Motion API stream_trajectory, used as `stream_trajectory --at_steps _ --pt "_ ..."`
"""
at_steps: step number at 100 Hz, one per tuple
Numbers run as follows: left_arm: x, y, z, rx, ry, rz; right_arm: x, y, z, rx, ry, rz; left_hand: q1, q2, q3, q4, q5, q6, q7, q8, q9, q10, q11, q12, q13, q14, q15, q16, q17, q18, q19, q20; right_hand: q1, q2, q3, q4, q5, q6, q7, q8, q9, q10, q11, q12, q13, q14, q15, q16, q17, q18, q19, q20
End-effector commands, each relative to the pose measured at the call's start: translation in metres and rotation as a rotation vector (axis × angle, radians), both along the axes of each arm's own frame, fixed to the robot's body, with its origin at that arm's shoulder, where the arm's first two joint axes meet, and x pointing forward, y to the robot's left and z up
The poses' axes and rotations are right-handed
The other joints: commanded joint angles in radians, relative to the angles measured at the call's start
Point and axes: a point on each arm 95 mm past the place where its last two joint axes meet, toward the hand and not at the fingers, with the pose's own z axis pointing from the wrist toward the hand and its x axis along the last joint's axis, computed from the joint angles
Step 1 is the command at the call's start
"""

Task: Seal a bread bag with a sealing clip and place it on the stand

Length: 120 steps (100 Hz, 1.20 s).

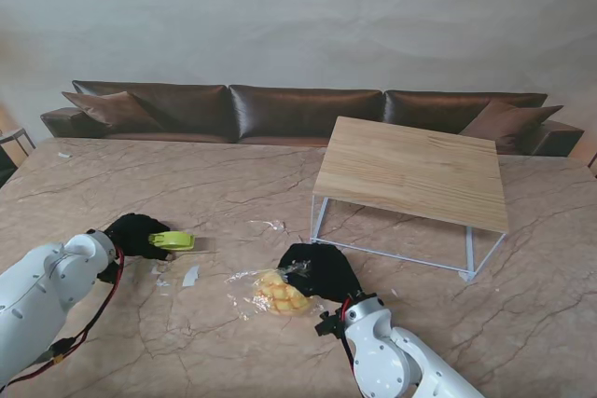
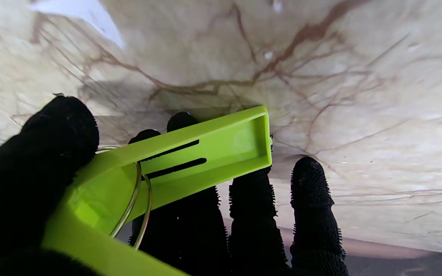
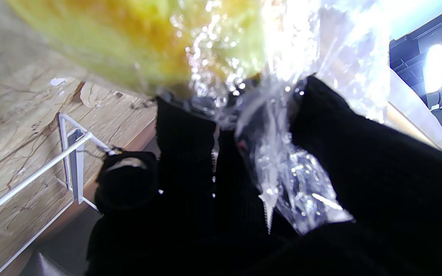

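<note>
Gripping the green sealing clip in left hand, right hand pinching the bread bag neck; best kept gathered tight for clipping

Two fat white arms, left hand and right hand in fuzzy black gloves, red cable along the left arm.

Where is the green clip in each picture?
Stand view: the green clip sticks out of the left hand, on the robot's left.
Left wrist view: the clip fills the middle, pinched by black fingers.
Right wrist view: not in it.
Shared landmark: the marble table, also.
</note>
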Motion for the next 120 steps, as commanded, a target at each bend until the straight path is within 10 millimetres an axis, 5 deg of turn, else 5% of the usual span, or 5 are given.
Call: stream_trajectory --at_steps 1,25,83,108,120 --pt "-0.05 0.002 -0.077 0.033 0.216 0.012 -0.002 0.003 -0.002 0.001 0.008 0.005 0.081 -0.078 0.066 -0.058 0.139 -0.045 0.362 0.093 0.046 0.035 -0.246 -0.184 0.113 0.085 -0.297 -0.323 0.077 -0.022 0.005 -0.029 0.022 0.02 0.028 -0.005 0.015 -0.033 0.005 -0.016 0.034 0.0 0.004 -0.015 0.028 -0.006 -0.008 -0.005 0.01 -0.01 0.033 -0.005" --pt "-0.049 0.002 -0.092 -0.024 0.246 0.031 -0.001 0.005 -0.003 0.002 0.011 0.008 0.261 -0.218 0.02 -0.137 0.081 -0.089 0.365 0.158 0.252 0.004 -0.28 0.094 0.294 0.075 -0.138 -0.288 0.235 0.016 0.176 -0.025 0.022 0.021 0.027 -0.005 0.015 -0.033 0.005 -0.018 0.034 0.0 0.005 -0.015 0.028 -0.006 -0.008 -0.005 0.009 -0.01 0.034 -0.005" --pt "-0.054 -0.003 -0.109 -0.049 0.271 -0.006 -0.002 0.005 -0.006 0.003 0.013 0.008 0.412 -0.036 0.069 -0.046 -0.138 -0.065 0.28 0.188 0.086 0.056 0.225 0.526 0.324 0.077 0.217 0.173 0.289 0.124 0.183 0.018 0.021 0.023 0.026 -0.005 0.015 -0.031 0.006 -0.021 0.034 -0.003 0.006 -0.016 0.027 -0.005 -0.008 -0.005 0.009 -0.012 0.036 -0.005" --pt "-0.056 -0.005 -0.109 -0.011 0.308 -0.034 -0.002 0.005 -0.006 0.002 0.008 0.008 0.549 0.082 -0.08 -0.035 -0.388 -0.07 0.073 -0.142 -0.202 0.025 -0.205 0.548 0.068 0.04 -0.05 0.278 0.172 0.061 0.006 -0.035 0.018 0.024 0.024 -0.006 0.014 -0.031 0.005 -0.024 0.036 -0.002 0.008 -0.015 0.029 -0.005 -0.006 -0.004 0.011 -0.011 0.037 -0.005" --pt "-0.057 -0.005 -0.109 0.003 0.328 -0.039 -0.002 0.004 -0.006 0.0 0.006 0.01 0.741 0.247 -0.178 -0.016 -0.293 -0.02 -0.016 -0.26 -0.239 0.077 -0.342 0.269 0.028 0.096 -0.424 0.022 0.164 0.012 -0.021 -0.057 0.018 0.024 0.024 -0.005 0.015 -0.029 0.006 -0.026 0.038 -0.001 0.011 -0.014 0.032 -0.003 -0.001 -0.003 0.013 -0.011 0.039 -0.005"
